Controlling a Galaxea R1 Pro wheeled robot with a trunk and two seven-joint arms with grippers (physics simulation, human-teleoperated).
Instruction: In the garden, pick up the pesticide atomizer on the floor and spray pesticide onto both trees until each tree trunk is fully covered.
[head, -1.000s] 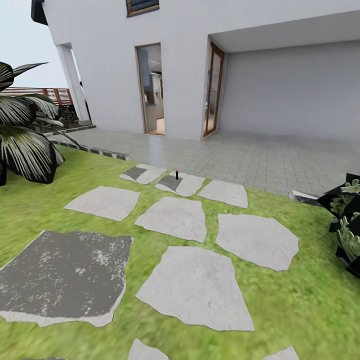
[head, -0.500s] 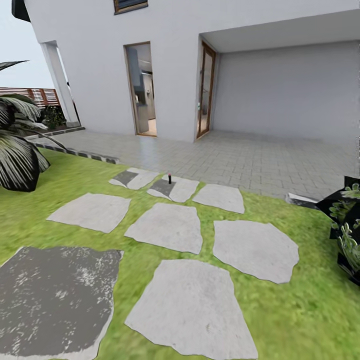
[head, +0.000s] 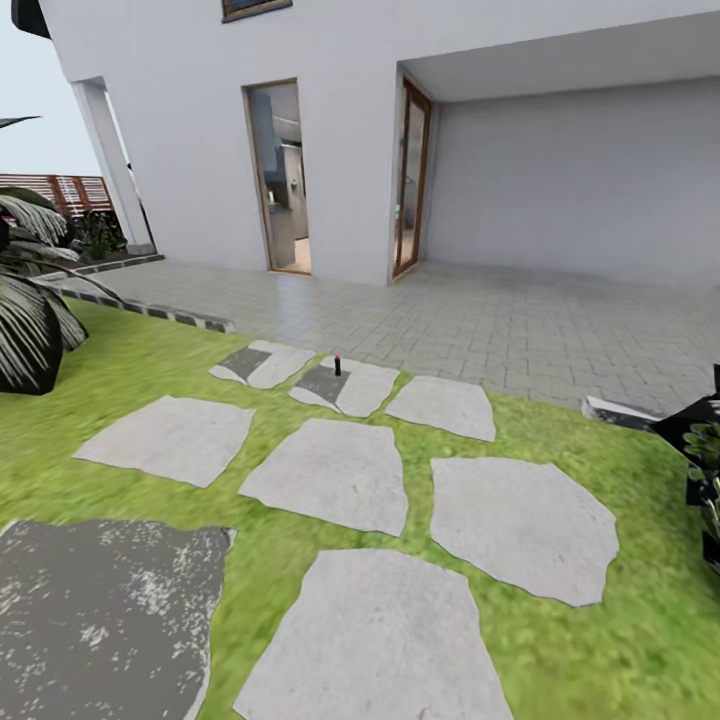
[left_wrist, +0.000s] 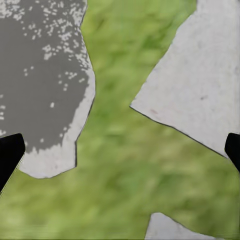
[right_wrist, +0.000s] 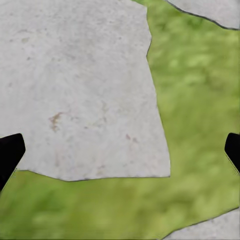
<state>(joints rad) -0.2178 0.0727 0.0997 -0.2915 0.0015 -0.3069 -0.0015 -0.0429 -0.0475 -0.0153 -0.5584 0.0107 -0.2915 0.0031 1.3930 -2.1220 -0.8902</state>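
The pesticide atomizer (head: 338, 364), a tiny black bottle with a red top, stands upright on a half-dark stone slab (head: 345, 386) far ahead in the head view, near the paved terrace. Grey slabs set in grass make up the floor (head: 328, 470) between me and it. In the left wrist view my left gripper (left_wrist: 120, 152) hangs open over grass and slab edges, its black fingertips (left_wrist: 9, 152) at the frame's sides. In the right wrist view my right gripper (right_wrist: 120, 152) is open above a pale slab (right_wrist: 75, 85), nothing between its fingers. Both trees are out of view.
A white house (head: 330, 130) with an open doorway (head: 280, 180) and a paved terrace (head: 480, 320) stands ahead. A striped broad-leaf plant (head: 25, 310) is at the left, another dark plant (head: 705, 460) at the right edge. A large dark slab (head: 100, 610) lies near left.
The whole head view has shifted: the camera has moved forward and turned, so slabs and atomizer sit slightly nearer and the left plant has slid towards the frame's edge. The atomizer itself stays put.
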